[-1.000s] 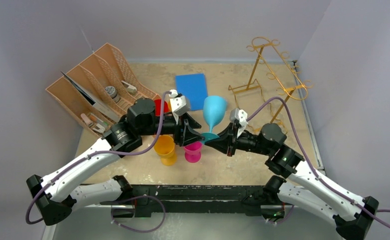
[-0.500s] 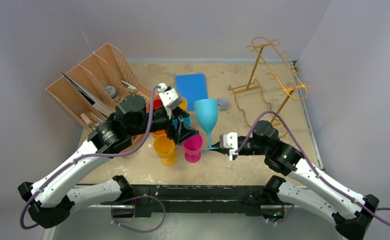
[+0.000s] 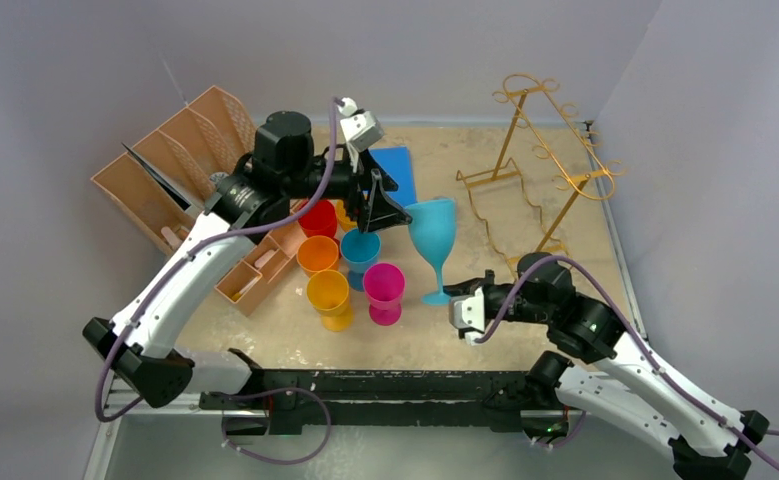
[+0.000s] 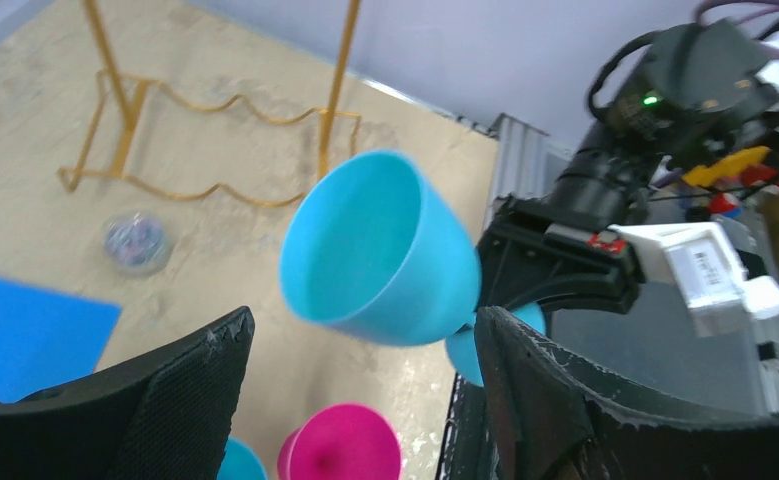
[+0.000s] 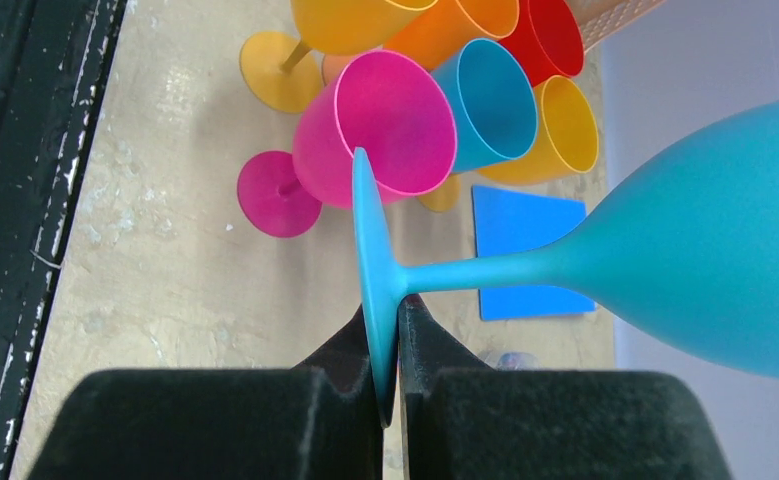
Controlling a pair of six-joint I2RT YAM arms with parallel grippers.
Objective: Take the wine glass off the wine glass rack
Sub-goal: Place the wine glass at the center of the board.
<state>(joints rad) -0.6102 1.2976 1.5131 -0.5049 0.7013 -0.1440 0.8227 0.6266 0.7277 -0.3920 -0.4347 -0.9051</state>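
The turquoise wine glass (image 3: 432, 238) is held tilted in the air off the rack, its foot (image 5: 369, 262) pinched edge-on between the fingers of my right gripper (image 3: 457, 303), which is shut on it (image 5: 389, 335). My left gripper (image 3: 378, 207) is open, raised beside the bowl's rim. In the left wrist view the bowl (image 4: 380, 265) sits ahead between the spread fingers of that gripper (image 4: 360, 345), apart from them. The gold wire wine glass rack (image 3: 542, 160) stands empty at the back right, and its wavy base shows in the left wrist view (image 4: 215, 140).
Several coloured plastic goblets cluster left of the glass: pink (image 3: 384, 290), yellow (image 3: 329, 298), orange (image 3: 317, 254), blue (image 3: 361, 248), red (image 3: 317, 217). A brown slotted organizer (image 3: 180, 165) is at the back left, and a blue sheet (image 3: 397, 170) lies behind. A small round cap (image 4: 135, 242) lies near the rack.
My left arm rose and swung back from the goblets to the glass's rim. My right gripper came lower with the glass's foot. The glass shifted slightly right.
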